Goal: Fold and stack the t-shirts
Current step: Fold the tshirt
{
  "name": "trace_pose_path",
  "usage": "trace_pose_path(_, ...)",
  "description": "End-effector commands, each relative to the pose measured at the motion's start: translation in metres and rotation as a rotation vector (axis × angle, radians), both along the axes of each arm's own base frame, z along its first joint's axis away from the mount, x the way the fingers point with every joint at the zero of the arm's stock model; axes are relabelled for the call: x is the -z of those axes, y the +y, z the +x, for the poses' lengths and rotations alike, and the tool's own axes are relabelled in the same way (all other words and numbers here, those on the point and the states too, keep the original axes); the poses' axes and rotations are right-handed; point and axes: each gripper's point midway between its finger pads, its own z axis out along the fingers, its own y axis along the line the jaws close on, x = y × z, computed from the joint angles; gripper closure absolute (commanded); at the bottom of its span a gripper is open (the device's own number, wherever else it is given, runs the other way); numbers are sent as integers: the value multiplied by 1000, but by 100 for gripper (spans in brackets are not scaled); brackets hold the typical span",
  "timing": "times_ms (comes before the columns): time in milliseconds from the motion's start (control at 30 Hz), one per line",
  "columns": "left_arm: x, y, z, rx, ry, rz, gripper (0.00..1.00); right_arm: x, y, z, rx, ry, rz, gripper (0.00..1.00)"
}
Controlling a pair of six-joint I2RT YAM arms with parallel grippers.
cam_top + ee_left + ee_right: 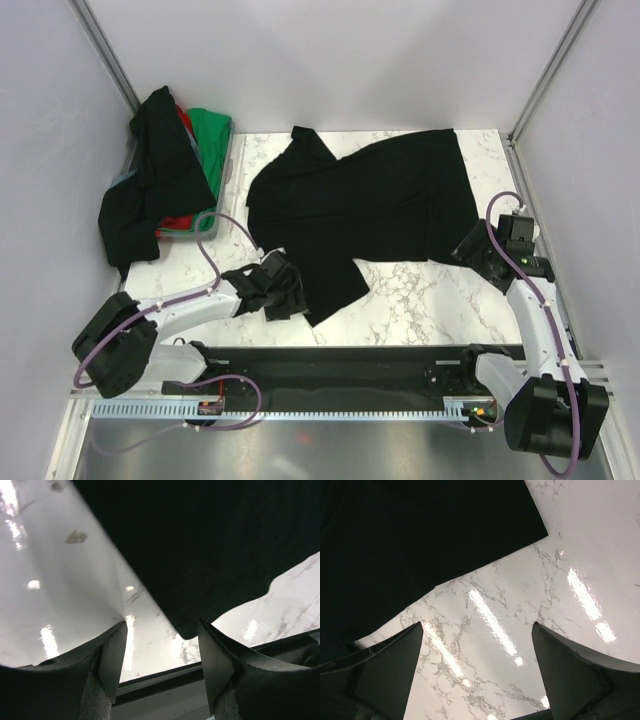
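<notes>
A black t-shirt (370, 205) lies spread flat on the marble table, one sleeve pointing toward the near edge. My left gripper (283, 290) sits low at that sleeve's left side. In the left wrist view the gripper (161, 622) is open, and the black cloth (210, 545) ends in a rounded corner just ahead of the fingertips, untouched. My right gripper (470, 250) hovers at the shirt's near right corner. In the right wrist view it (477, 624) is open over bare marble, with the shirt's hem (420, 535) beyond its fingers.
A grey bin (229, 160) at the back left holds several more t-shirts: green (212, 135), red and a black one (150, 190) hanging over its front. Grey walls close in the table on three sides. A black rail (330, 365) runs along the near edge.
</notes>
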Motion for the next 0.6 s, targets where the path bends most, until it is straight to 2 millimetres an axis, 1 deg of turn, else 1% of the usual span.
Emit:
trace_pose_path(0,5,-19,12,-19,-13,-46,34,9,2,2,5,5,22,2)
trace_pose_path(33,11,-22,8,-5,13,-46,34,10,1,2,6,7,17,2)
trace_pose_path(100,16,-25,9,2,19,-47,35,14,-1,2,10,17,6,2)
trace_pose_path(133,24,-25,7,4,40,-37,35,15,-2,3,10,17,2,2)
trace_pose_path(167,27,-25,7,4,44,-37,36,16,-4,3,19,18,-6,2)
trace_pose_path(233,36,-27,6,12,65,-34,45,18,-6,4,34,20,-8,2)
trace_pose_path(267,38,-29,6,16,68,-34,51,19,-7,5,42,17,-10,2)
trace_pose_path(300,40,-30,7,24,66,-30,73,23,-7,7,45,20,-9,2)
trace_pose_path(333,40,-31,9,29,61,-28,81,26,-7,8,45,24,-6,2)
trace_pose_path(367,40,-33,11,46,56,-23,91,33,-7,8,46,45,-5,2)
trace_pose_path(400,38,-34,14,51,47,-21,96,36,-10,9,55,50,-15,2)
trace_pose_path(433,38,-28,15,46,47,11,98,38,-12,11,57,57,-20,2)
trace_pose_path(467,30,-30,24,55,18,16,98,45,-14,11,64,79,-23,2)
trace_pose_path(500,26,-24,33,38,-13,46,98,46,-17,15,74,72,-26,2)
trace_pose_path(533,23,-16,35,31,-11,76,98,48,-22,17,90,70,-22,2)
trace_pose_path(567,14,-16,45,34,-42,76,98,54,-23,19,96,89,-14,2)
